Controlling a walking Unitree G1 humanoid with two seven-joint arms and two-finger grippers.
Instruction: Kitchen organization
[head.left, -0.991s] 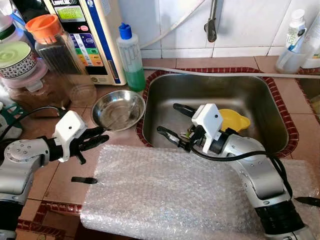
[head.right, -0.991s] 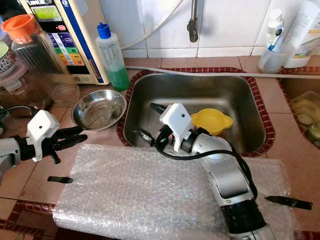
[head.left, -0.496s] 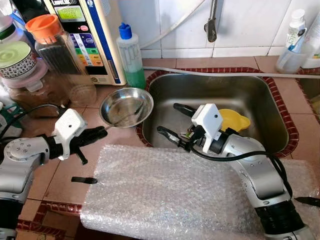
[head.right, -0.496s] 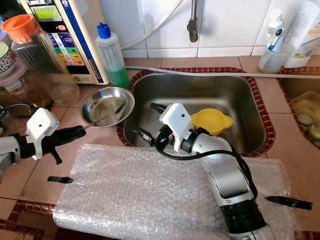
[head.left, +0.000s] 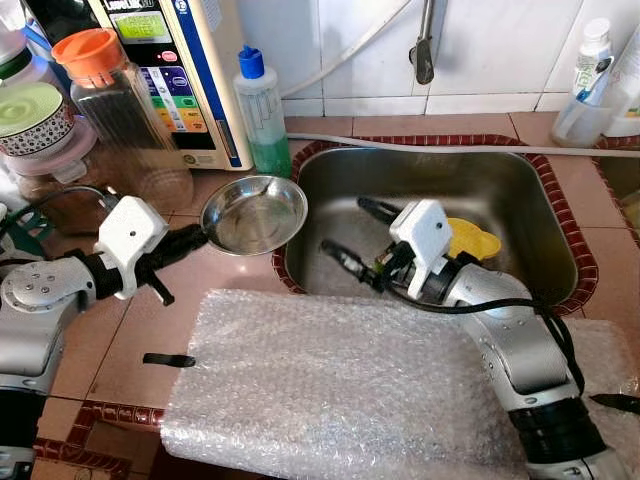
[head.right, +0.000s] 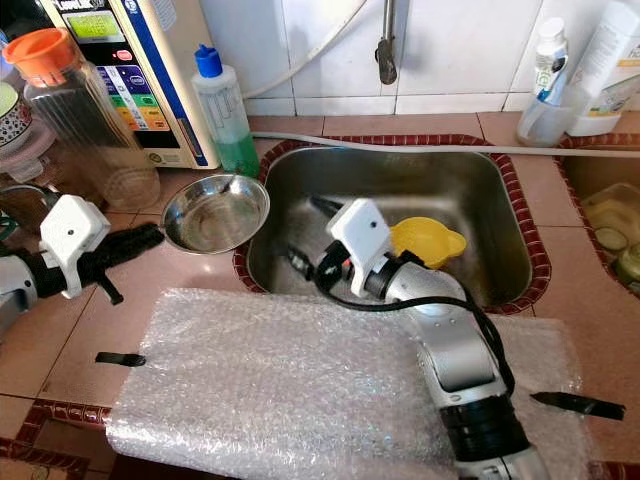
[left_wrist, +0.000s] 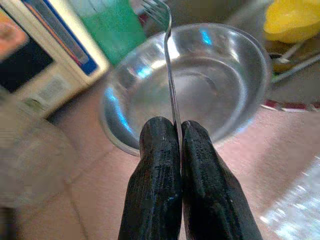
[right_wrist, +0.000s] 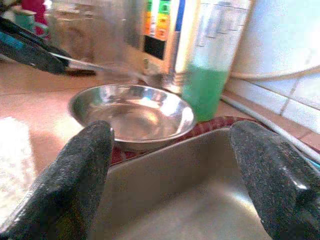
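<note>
A fork (left_wrist: 170, 75) is pinched by its handle between the closed fingers of the left gripper (left_wrist: 180, 145), its long axis running straight out from the fingertips over the steel bowl (head.left: 254, 213), tines pointed toward the green soap bottle (head.left: 262, 115). The tines are made plain in the left wrist view; from the head the fork is seen as no more than a thin glint across the bowl. The bowl is set at the sink (head.left: 520, 190) edge, beside its near-left corner. The left forearm is laid level across the counter, reaching toward the sink. The right gripper (head.left: 362, 242) is held wide open and empty inside the sink, beside a yellow bowl (head.left: 470, 238), elbow bent over the bubble wrap (head.left: 330, 385).
</note>
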